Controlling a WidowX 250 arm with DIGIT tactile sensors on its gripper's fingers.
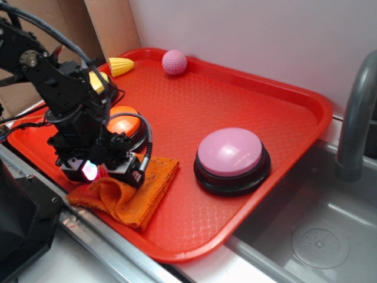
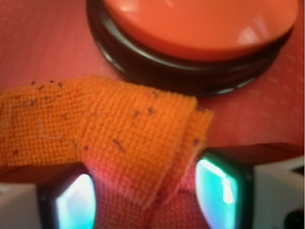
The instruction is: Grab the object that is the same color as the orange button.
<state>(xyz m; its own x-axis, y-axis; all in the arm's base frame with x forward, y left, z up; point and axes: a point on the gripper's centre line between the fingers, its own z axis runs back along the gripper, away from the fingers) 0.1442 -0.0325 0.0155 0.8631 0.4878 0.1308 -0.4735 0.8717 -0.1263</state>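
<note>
Exterior view: red tray [image 1: 277, 106] sits on the counter beside a steel sink [image 1: 330, 236]; grey faucet [image 1: 356, 118] at 3 o'clock of the frame. On the tray: pink dome button [image 1: 231, 154] right of centre, orange button [image 1: 123, 124] at about 9 o'clock from it, yellow dome button [image 1: 98, 82] largely hidden behind the arm, pink dimpled ball [image 1: 174, 62] at 12 o'clock near the tray's far rim, yellow toy corn [image 1: 121, 66] just left of the ball.

Orange rag [image 1: 126, 191] lies on the tray's near-left edge, at roughly 6 o'clock from the orange button and close to it without clear contact. Dark lint specks show across the weave.

Claw [image 1: 100, 171] is down on the rag's left part. In the wrist view a raised fold of the rag [image 2: 138, 143] runs between the two fingers [image 2: 71, 202], whose pads glow teal. The claw stands narrow about that fold; the left pad looks to touch the cloth, but the frame is too blurred at the right pad to call contact there. Orange button [image 2: 200, 24] fills the top of the wrist view, just past the rag.

No legible writing, brand or label in either view.
</note>
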